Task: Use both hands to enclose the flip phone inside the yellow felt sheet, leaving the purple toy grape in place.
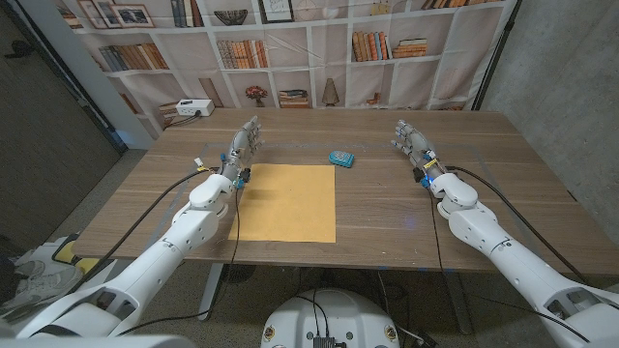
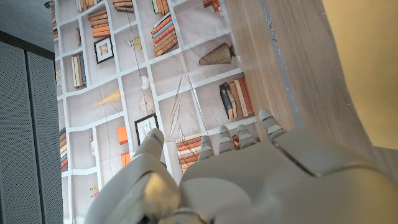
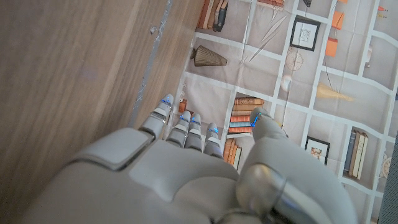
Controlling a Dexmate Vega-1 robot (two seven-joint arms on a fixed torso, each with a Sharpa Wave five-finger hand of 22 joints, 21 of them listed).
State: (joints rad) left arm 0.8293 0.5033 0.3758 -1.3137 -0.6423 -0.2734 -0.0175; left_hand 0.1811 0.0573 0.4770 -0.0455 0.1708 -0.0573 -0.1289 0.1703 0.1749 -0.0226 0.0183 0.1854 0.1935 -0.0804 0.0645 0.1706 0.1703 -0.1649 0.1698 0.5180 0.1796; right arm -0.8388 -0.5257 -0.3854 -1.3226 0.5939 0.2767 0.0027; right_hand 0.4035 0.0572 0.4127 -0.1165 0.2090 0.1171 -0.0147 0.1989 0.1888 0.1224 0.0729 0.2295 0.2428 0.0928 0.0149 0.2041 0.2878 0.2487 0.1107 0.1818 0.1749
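The yellow felt sheet [image 1: 287,201] lies flat in the middle of the wooden table [image 1: 387,208], reaching close to the near edge. A small teal flip phone [image 1: 340,158] lies closed on the bare wood just beyond the sheet's far right corner. My left hand [image 1: 242,147] stands by the sheet's far left corner, fingers extended and apart, holding nothing. My right hand [image 1: 412,140] stands to the right of the phone, well apart from it, also empty. A corner of the felt sheet [image 2: 367,56] appears past my left hand [image 2: 249,180]. My right hand [image 3: 186,180] is over bare wood.
A white box [image 1: 191,109] sits at the table's far left corner. A printed bookshelf backdrop [image 1: 309,39] hangs behind the table. Black cables run along both arms. Bare wood stretches to the right of the sheet.
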